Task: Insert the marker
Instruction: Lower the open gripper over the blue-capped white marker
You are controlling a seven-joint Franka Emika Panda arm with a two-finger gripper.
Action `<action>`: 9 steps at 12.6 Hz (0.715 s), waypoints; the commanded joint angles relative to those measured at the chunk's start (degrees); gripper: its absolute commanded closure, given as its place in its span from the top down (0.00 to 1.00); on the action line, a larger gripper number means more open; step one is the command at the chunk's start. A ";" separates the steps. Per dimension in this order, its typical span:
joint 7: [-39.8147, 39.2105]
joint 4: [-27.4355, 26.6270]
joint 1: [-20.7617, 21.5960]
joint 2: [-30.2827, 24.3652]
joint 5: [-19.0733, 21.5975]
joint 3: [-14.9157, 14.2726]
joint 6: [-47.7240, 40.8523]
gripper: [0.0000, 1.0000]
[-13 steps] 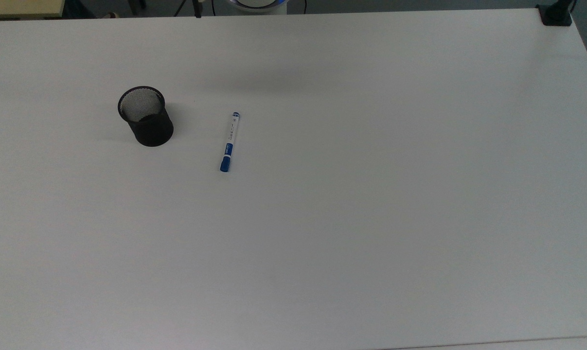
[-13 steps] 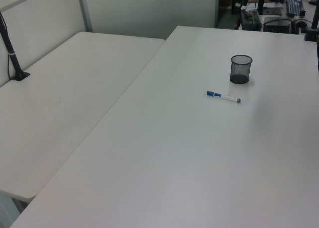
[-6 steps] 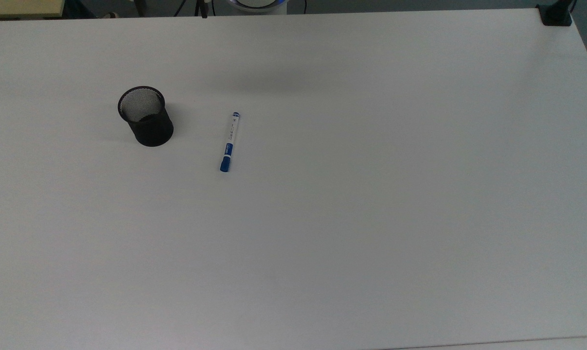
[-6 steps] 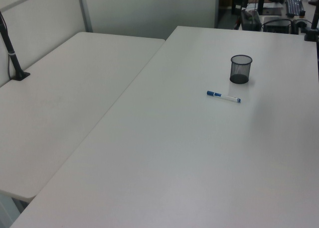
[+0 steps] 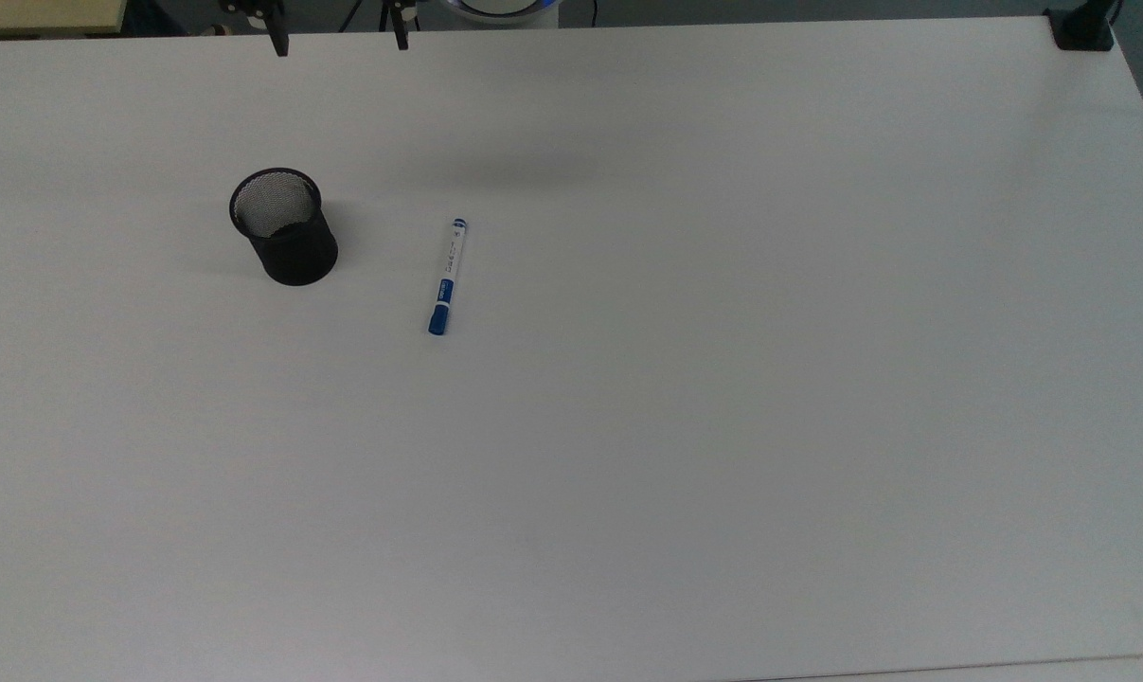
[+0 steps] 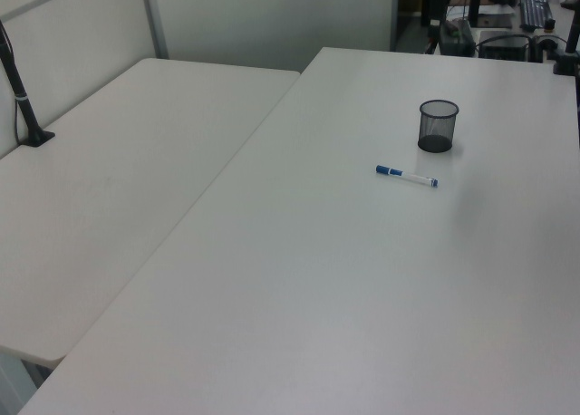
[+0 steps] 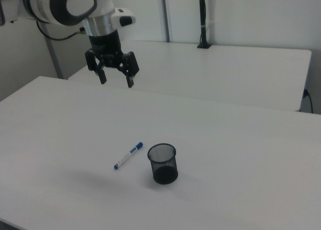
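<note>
White worktop point(image 7: 241, 154) spread wide and bare, with a second pale table and partition panels behind. Nearest in the right view: black mesh pen cup point(image 7: 162, 163), upright, mouth open, nothing seen inside. Just beside it, on the right view's left, the marker point(image 7: 128, 155), flat on the worktop, apart from the cup, white barrel running diagonally, blue cap point(image 7: 137, 147) toward the far side and the small blue end nearer the camera. Same pair in the top view: cup point(image 5: 283, 226) on the top view's left, marker point(image 5: 447, 276) to its right, lying nearly straight up and down. Farther back and high above the surface, the gripper point(image 7: 115, 81), pointing down, fingers point(image 7: 130, 81) spread wide apart, holding nothing, well away from the marker.

Judged from this: nothing of the job done yet. Marker untouched, not yet grasped. Left to do: descent over the barrel, closing across it, lifting, tipping upright, lowering into the cup mouth.
</note>
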 commanded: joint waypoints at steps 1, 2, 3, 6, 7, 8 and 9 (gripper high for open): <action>-2.97 -0.22 0.61 4.04 -2.77 0.03 3.80 1.00; -2.54 -1.01 1.66 5.27 -2.68 0.03 6.08 1.00; -0.79 -1.63 2.28 6.50 -2.51 0.03 8.02 1.00; 11.32 -7.40 5.17 10.11 -3.12 -0.06 20.48 1.00; 13.10 -9.69 5.79 11.16 -4.51 -0.06 22.96 1.00; 14.59 -11.02 5.89 11.87 -5.57 0.03 24.11 1.00; 16.00 -11.82 5.89 12.75 -6.37 0.03 25.34 1.00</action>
